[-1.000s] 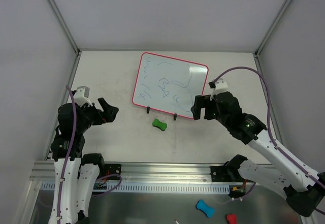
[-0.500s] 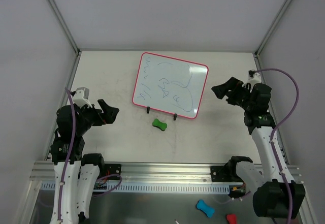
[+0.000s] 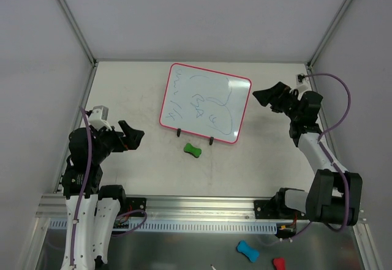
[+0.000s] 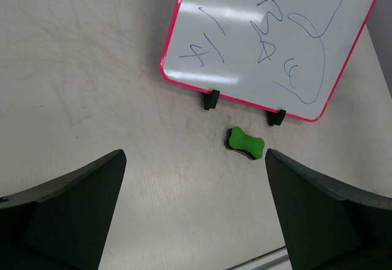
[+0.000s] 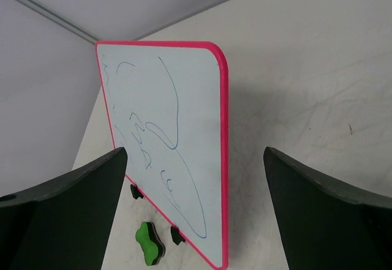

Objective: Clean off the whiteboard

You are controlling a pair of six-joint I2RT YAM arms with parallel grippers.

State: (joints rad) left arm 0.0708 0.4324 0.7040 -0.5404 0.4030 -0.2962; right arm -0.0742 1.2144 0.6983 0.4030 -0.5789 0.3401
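Two arms flank the whiteboard [image 3: 205, 103], which stands on the counter [image 3: 128, 86] toward the far middle. It is propped on two small black feet [image 4: 211, 100] at its near edge and leans back. Its pink-red frame sits slightly askew to the counter's edges, and blue scribbles [image 4: 269, 49] of loops and short strokes cover much of the white face.

A green eraser [image 3: 193, 150] lies flat on the counter just in front of the board, between the two feet and touching neither.

Your left jaws are spread wide with nothing between them. In the left wrist view, both dark fingers [image 4: 61, 209] fill the lower corners, with the eraser and board ahead. These jaws hang well to the left of the board's near-left corner.

Your right jaws are likewise released and empty. They sit near the board's far-right corner, facing it, with a gap between. In the right wrist view the board shows at a steep angle, with the fingers [image 5: 324, 215] to either side.

Past the near rail, a blue piece [image 3: 247, 250] and a red piece [image 3: 278, 262] lie on the metal surface by the arm bases.
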